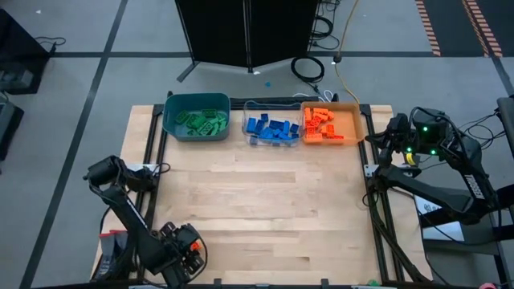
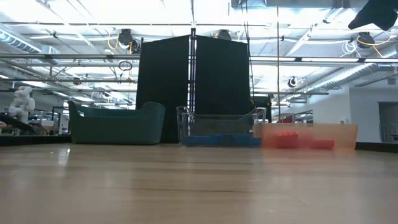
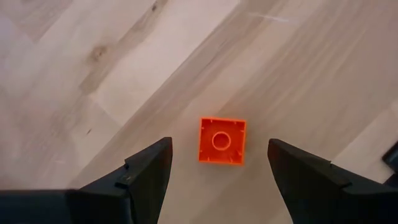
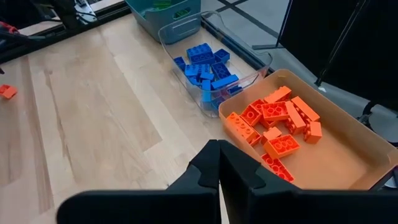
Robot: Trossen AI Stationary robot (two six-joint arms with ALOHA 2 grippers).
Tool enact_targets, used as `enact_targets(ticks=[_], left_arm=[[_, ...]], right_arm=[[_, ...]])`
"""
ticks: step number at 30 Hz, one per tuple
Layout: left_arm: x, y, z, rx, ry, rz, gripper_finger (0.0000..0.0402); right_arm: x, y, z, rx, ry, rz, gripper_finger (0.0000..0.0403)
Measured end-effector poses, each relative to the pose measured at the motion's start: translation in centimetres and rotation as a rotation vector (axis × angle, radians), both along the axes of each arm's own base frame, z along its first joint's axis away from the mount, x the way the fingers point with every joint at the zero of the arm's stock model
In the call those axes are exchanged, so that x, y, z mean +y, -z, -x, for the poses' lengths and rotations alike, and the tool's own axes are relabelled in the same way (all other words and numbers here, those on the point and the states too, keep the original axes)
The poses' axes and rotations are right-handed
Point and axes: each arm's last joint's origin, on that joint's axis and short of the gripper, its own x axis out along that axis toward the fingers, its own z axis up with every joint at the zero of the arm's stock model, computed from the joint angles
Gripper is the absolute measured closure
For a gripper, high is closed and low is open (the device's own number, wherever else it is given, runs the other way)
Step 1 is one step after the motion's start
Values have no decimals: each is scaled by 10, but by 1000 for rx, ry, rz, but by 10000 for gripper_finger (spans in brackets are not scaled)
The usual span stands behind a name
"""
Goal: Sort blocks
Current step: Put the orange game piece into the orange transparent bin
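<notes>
A lone orange-red block (image 3: 222,140) lies on the bare wood near the table's front left corner, its hollow underside up; the right wrist view shows the same block (image 4: 7,91) far off. My left gripper (image 1: 186,250) points down above it, open, with one finger (image 3: 152,171) on each side and clear of it. Green blocks fill the teal bin (image 1: 197,118), blue ones the clear bin (image 1: 271,128), orange-red ones the orange bin (image 1: 331,126). My right gripper (image 4: 219,155) waits shut and raised at the table's right edge, near the orange bin.
The three bins stand side by side along the table's far edge, in the low view as teal bin (image 2: 115,124), clear bin (image 2: 221,127) and orange bin (image 2: 308,134). Bare wood (image 1: 265,209) stretches from them to the near edge. Black frame rails (image 1: 375,217) run along both sides.
</notes>
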Motion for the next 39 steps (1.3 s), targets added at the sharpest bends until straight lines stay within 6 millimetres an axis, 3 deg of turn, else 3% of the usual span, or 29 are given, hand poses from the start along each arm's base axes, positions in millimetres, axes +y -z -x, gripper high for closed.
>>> enact_targets(ticks=[26,39], left_arm=[[-9,36,-8,114,44,-22,135],[1,37,-22,124,116,-43,135]], right_arm=[[0,0,0,12,-18,23,403],[0,0,0,18,-25,32,403]])
